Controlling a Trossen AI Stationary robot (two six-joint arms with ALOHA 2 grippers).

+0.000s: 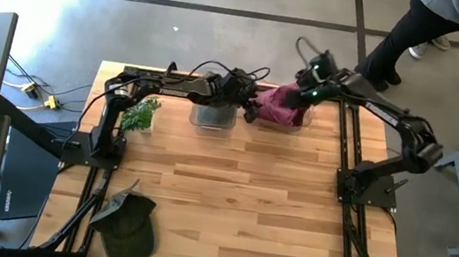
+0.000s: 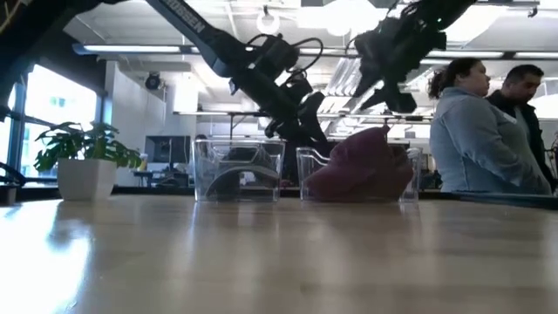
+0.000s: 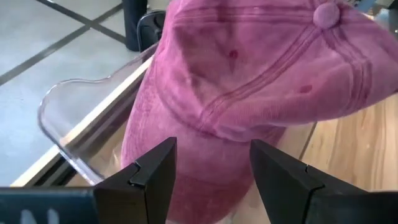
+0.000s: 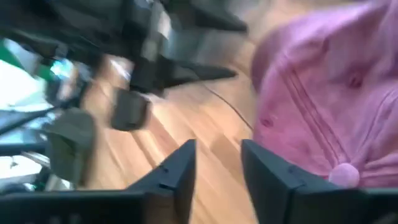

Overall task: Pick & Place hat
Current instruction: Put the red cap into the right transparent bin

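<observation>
The crumpled pink cotton cap [image 1: 284, 107] sits in a clear plastic bin [image 2: 410, 170] at the far edge of the wooden surface [image 1: 238, 201]. The left gripper [image 3: 210, 180] faces the cap directly, its jaws parted wide with nothing between them, the cap's soft crown just ahead. The right gripper [image 4: 217, 177] hangs above the cap's other side, jaws also apart and empty. I judge the left arm is better lined up. A dark green cap [image 1: 126, 221] lies well apart, near the front.
</observation>
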